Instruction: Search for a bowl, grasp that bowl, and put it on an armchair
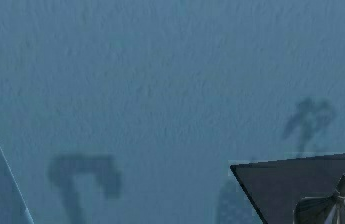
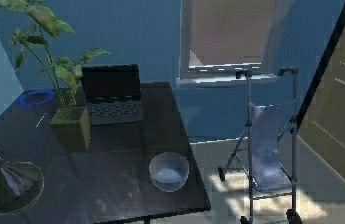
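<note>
Nearest the lens in the arm side view stands a dark cone-shaped lamp base (image 2: 8,185) with a thin stem, at the near left corner of a black table (image 2: 120,160). On the same tabletop, close to its near right edge, sits the bowl (image 2: 169,171), a pale, glassy, round thing, upright and well apart from the lamp base. Farther back on the left a leafy plant (image 2: 50,50) rises from a square brownish pot (image 2: 70,128). Just right of the pot, at the far edge, lies an open laptop (image 2: 112,92) with its dark screen facing the camera. A flat blue object (image 2: 35,98) lies at the far left corner (too small to name).

Right of the table, on the pale floor (image 2: 220,165), stands a folding stroller (image 2: 270,140) with a light fabric seat and a dark frame, below a window (image 2: 230,35) in the blue wall. A wooden panelled door (image 2: 340,110) takes up the right edge.

In the forward view a blue wall (image 1: 160,80) spreads across, with a dark table corner (image 1: 280,180) at the lower right and a dark cone shape (image 1: 330,205) on it.

As for the gripper, I cannot tell its state.
</note>
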